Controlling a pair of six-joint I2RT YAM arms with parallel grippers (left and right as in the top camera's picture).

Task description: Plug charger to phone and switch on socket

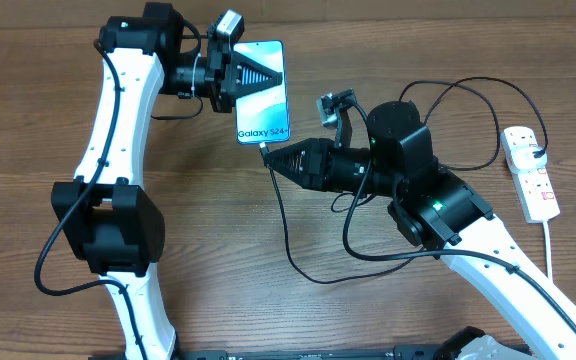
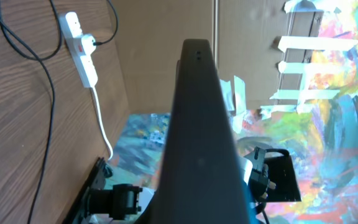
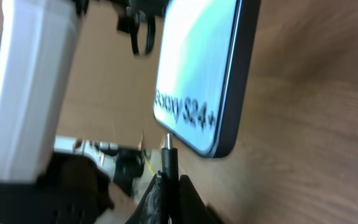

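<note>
The phone (image 1: 265, 100), with a light blue screen reading "Galaxy S24+", is held at its top end by my left gripper (image 1: 240, 78), which is shut on it. In the left wrist view its dark edge (image 2: 199, 124) fills the middle. My right gripper (image 1: 278, 158) is shut on the charger's connector (image 3: 168, 163); its metal tip points at the phone's bottom edge (image 3: 213, 146) and sits just short of it. The black charger cable (image 1: 290, 240) trails across the table. The white socket (image 1: 531, 172) lies at the far right, with a white plug in it.
The socket's white cord (image 1: 549, 245) runs toward the front edge at the right. It also shows in the left wrist view (image 2: 101, 121), beside the socket (image 2: 81, 48). Black cable loops (image 1: 468, 95) arc between the right arm and the socket.
</note>
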